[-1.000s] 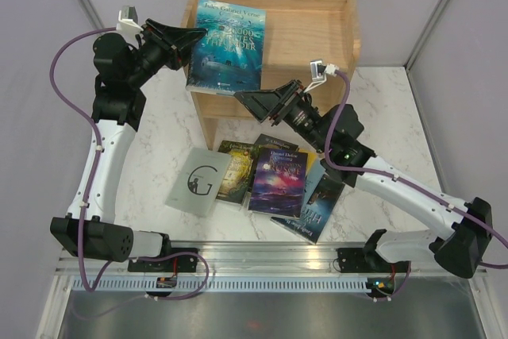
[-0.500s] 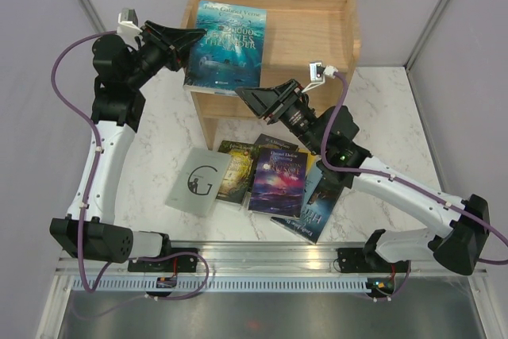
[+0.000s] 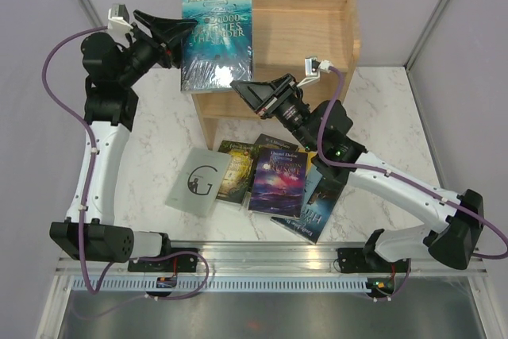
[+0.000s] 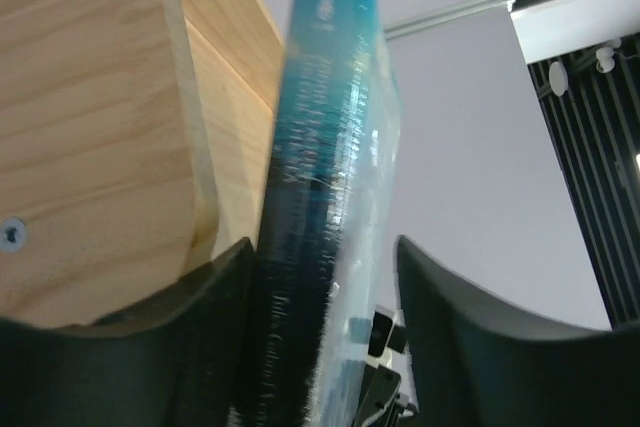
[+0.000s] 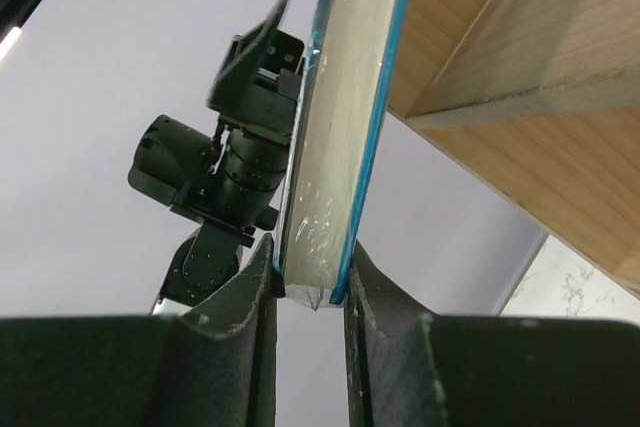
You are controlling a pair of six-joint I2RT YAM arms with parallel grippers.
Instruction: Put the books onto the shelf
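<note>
While the blue book [image 3: 216, 37] stood tilted over the shelf's [image 3: 317, 29] left rim, the right gripper [image 3: 236, 85] was clamped on its lower edge. The left gripper [image 3: 186, 33] bracketed its left edge, slackened, with a gap on one side. The top board lay open rightward. The remaining books [image 3: 278, 180] lay fanned on the table [image 3: 159, 132].

Right hand [image 3: 240, 86] clamped, left hand [image 3: 187, 33] half open.

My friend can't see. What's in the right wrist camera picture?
The right gripper pinches the lower end of a blue book, seen edge-on. Behind it is the black left arm; the wooden shelf is at upper right.
</note>
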